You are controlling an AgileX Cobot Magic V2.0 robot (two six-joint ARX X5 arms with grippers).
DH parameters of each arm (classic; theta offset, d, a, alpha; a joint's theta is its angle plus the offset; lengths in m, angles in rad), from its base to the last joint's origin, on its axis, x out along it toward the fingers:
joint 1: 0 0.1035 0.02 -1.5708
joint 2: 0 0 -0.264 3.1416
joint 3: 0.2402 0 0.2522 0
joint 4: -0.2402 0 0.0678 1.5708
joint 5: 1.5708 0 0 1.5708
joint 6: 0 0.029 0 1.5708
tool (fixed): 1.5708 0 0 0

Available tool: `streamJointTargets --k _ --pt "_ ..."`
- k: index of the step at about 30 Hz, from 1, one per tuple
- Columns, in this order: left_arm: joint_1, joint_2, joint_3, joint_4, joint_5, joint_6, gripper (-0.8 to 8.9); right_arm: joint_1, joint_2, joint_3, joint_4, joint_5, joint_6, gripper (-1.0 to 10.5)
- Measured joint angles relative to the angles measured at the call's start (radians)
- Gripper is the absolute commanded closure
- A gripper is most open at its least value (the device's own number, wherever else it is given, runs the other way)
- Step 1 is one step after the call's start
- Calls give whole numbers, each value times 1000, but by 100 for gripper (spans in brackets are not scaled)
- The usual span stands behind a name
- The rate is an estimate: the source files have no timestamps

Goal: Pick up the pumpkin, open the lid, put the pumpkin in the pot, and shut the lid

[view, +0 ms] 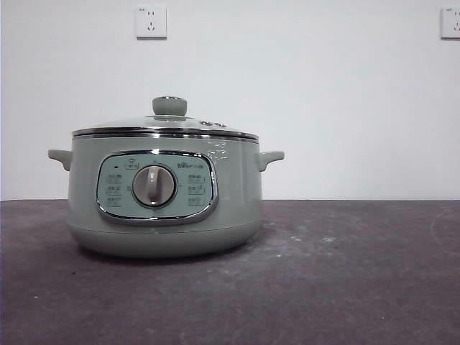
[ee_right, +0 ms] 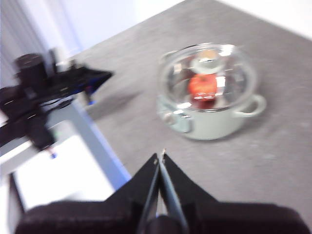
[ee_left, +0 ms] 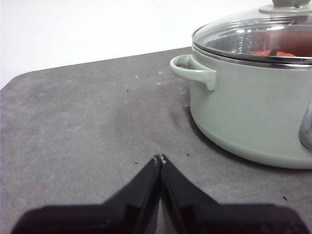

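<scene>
The pale green pot (view: 165, 194) stands on the dark table left of centre, its dial panel facing the front camera. The lid (view: 167, 123) sits closed on it, knob on top. The lid has a clear glass dome in the wrist views (ee_left: 263, 36) (ee_right: 207, 73). The orange-red pumpkin (ee_right: 202, 87) lies inside the pot under the glass, and a sliver of it shows in the left wrist view (ee_left: 270, 52). My left gripper (ee_left: 160, 159) is shut and empty, low over the table beside the pot (ee_left: 253, 112). My right gripper (ee_right: 161, 155) is shut and empty, high above the pot (ee_right: 209, 114).
The dark grey table (view: 345, 273) runs wide to the right of the pot. A white wall with two sockets (view: 151, 21) stands behind. The left arm (ee_right: 48, 87) shows as a black shape near the table's edge in the right wrist view.
</scene>
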Motion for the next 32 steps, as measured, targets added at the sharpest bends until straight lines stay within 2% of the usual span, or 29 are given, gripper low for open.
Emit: streamJointTargets --k 8,15,20,27,32 --pt "0 0 0 0 0 0 817 -359 -200 -151 275 -98 -43 946" --pt "0 0 0 0 0 0 817 -520 -394 -545 653 -102 -73 946" --pt "0 0 0 0 0 0 817 -571 -523 -867 948 -100 -26 946" --pt "0 0 0 0 0 0 817 -573 -661 -1281 1283 -88 3 946" --pt "0 0 0 0 0 0 817 -561 -736 -1473 1389 58 34 946"
